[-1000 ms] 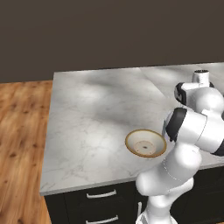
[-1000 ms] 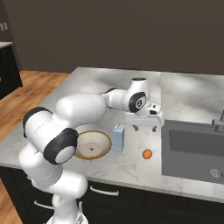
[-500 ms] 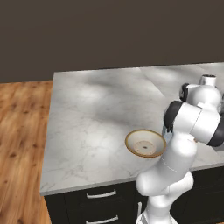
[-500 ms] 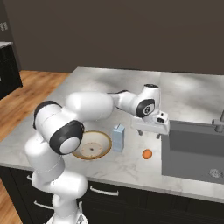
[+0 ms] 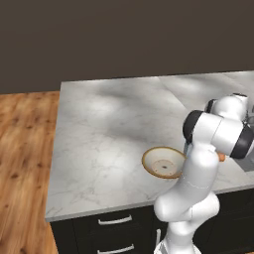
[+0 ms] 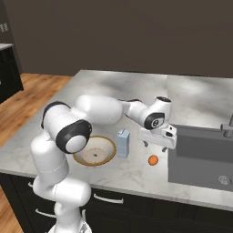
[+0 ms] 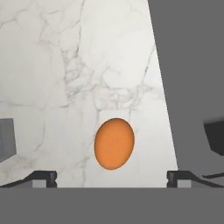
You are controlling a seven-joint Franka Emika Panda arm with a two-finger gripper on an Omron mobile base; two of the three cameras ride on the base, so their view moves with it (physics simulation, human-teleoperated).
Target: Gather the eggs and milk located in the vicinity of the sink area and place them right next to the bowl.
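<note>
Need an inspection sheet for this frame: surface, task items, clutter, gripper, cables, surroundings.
Surface: grey-veined marble counter, sink recessed at its right end.
Task items: bowl near the front edge; milk carton upright just right of the bowl; orange-brown egg on the counter between carton and sink. Pale egg: nothing seen.
Clutter: nothing seen.
Gripper: gripper above the orange-brown egg, jaws open with a tip on either side, holding nothing.
Cables: nothing seen.
Surroundings: metal tap behind the sink, dark drawers under the counter, wood floor, dark wall.
</note>
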